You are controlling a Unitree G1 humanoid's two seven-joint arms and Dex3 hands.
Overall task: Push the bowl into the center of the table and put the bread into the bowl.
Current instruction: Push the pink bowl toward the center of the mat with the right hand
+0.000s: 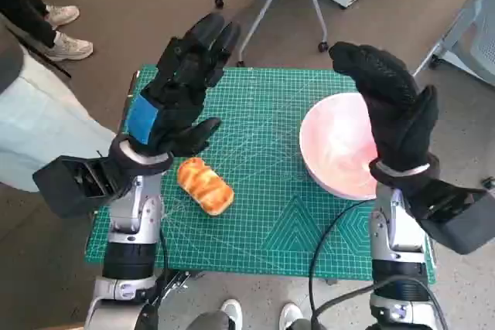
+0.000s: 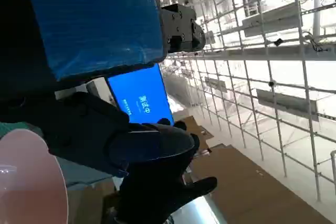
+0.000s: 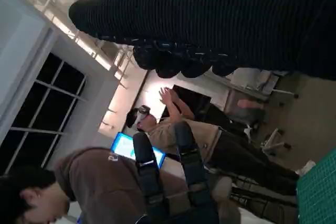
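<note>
Fingers of the left hand: extended and spread apart, nothing held; hand raised above the table's far left part. Fingers of the right hand: extended, slightly apart, nothing held; hand raised over the right side of the bowl.

Bowl: pale pink, upright, set toward the table's right edge, partly hidden by the right hand; also seen in the left wrist view.

Bread: golden loaf, laid on the green cutting mat at the table's left, below the left hand, well apart from the bowl.

Persons: legs and shoes seen on the floor at far left.
</note>
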